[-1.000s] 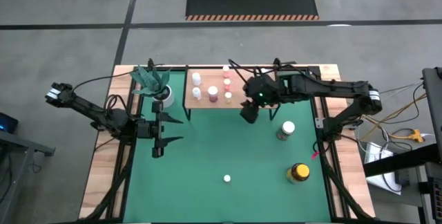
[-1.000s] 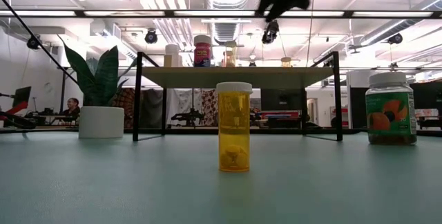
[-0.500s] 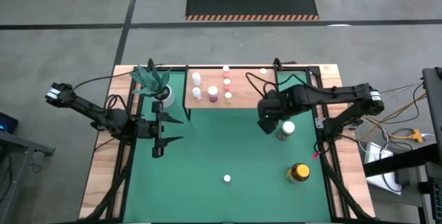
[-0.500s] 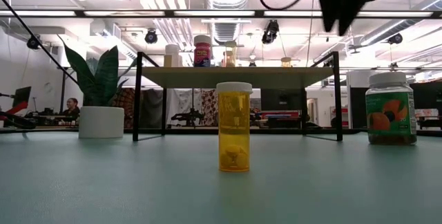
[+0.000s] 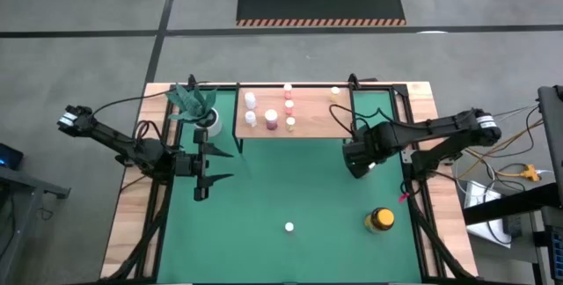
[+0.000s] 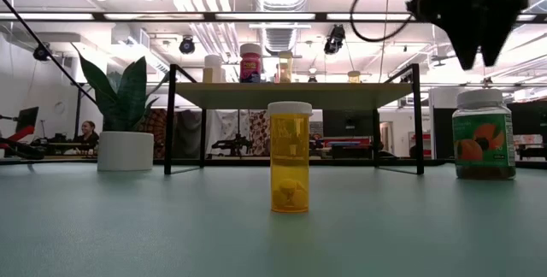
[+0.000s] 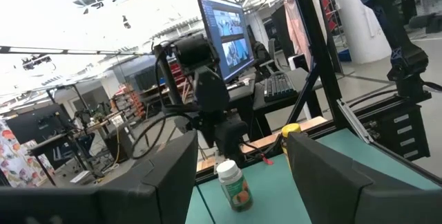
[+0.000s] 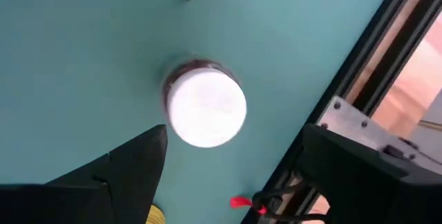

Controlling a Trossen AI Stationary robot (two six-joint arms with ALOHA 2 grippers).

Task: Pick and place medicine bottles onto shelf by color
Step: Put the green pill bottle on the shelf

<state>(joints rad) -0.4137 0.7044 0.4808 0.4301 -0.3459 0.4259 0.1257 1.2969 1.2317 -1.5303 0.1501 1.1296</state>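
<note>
Green mat (image 5: 264, 197) spreads beneath the idle left gripper (image 5: 201, 172), jaws apart and empty, near the potted plant (image 5: 201, 109). Rightward past the wooden shelf (image 5: 308, 122), the right gripper (image 6: 475, 55) hangs above the white-lidded jar (image 8: 206, 108), fingers spread wide, empty, pointing down. Best centre over the lid, then descend straight

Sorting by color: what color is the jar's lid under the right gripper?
White lid, clearest in right wrist view.
</note>
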